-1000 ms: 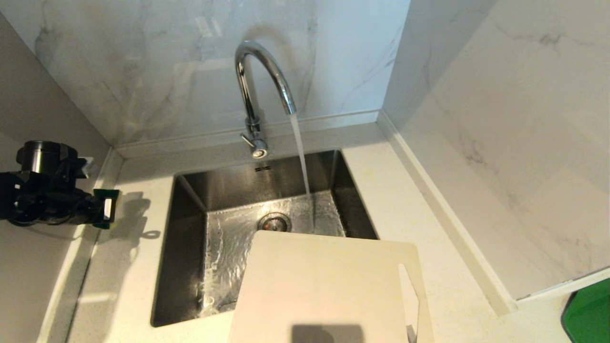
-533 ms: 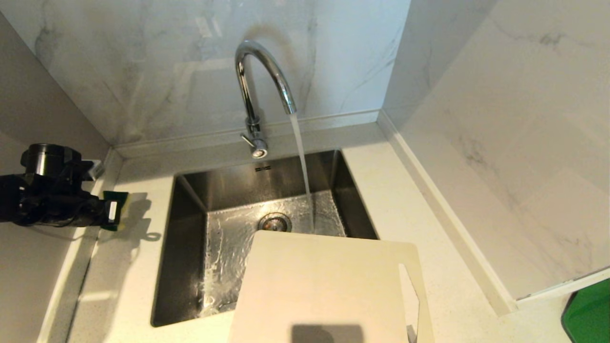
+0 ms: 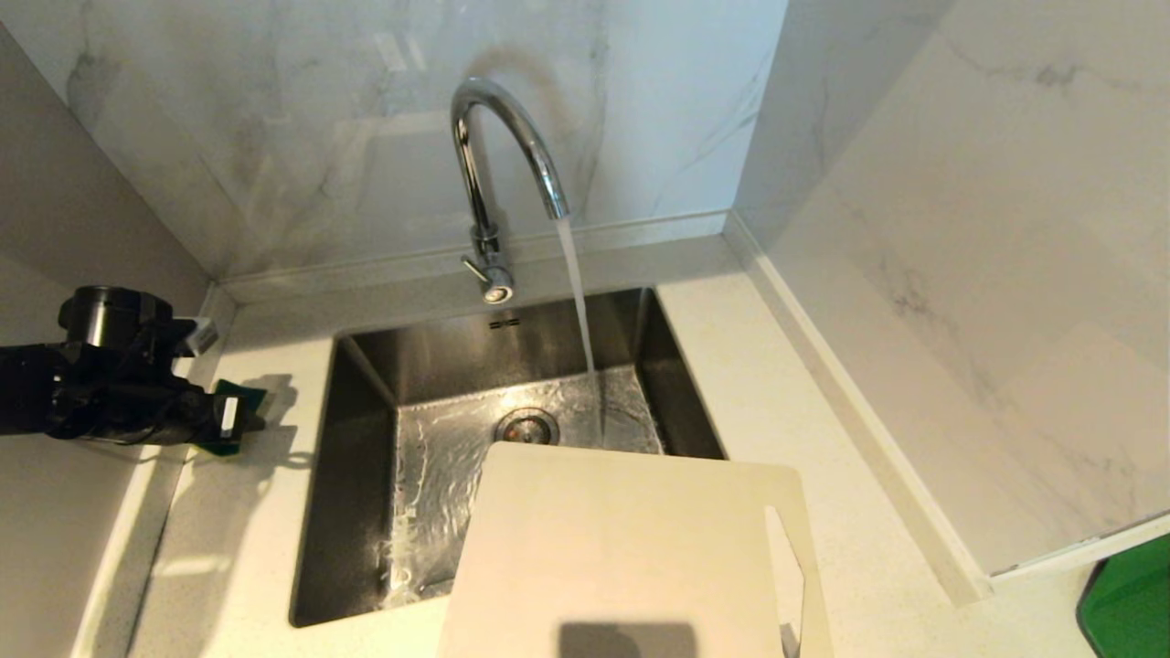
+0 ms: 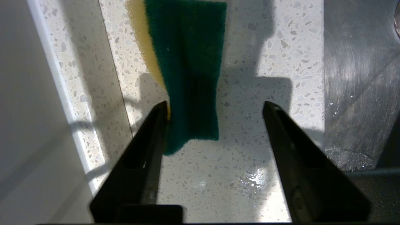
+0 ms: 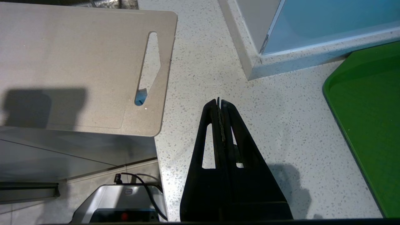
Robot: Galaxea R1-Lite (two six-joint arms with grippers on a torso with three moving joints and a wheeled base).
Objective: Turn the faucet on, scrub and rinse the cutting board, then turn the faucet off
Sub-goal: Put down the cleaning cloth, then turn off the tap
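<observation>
1. Since a second ago, your left gripper (image 3: pixel 239 419) has slid a little toward the sink (image 3: pixel 361 384) and lower onto the countertop (image 3: pixel 228 548), carrying the sponge (image 3: pixel 239 402) along; its fingers, then clamped on the sponge, now stand apart.
2. In the left wrist view the green-and-yellow sponge (image 4: pixel 184 72) lies on the speckled counter between the spread fingers, against one finger (image 4: pixel 150 137) and clear of the other.
3. The faucet (image 3: pixel 498 164) is on; you can see its stream falling into the sink near the drain (image 3: pixel 527 426).
4. The cutting board (image 3: pixel 622 539) lies flat over the sink's near right corner, out of the stream.
5. Your right gripper (image 5: pixel 219 101) hovers over the counter beside the board's handle slot (image 5: pixel 149 67), fingers pressed together, empty; a green tray (image 5: pixel 368 118) sits near.
</observation>
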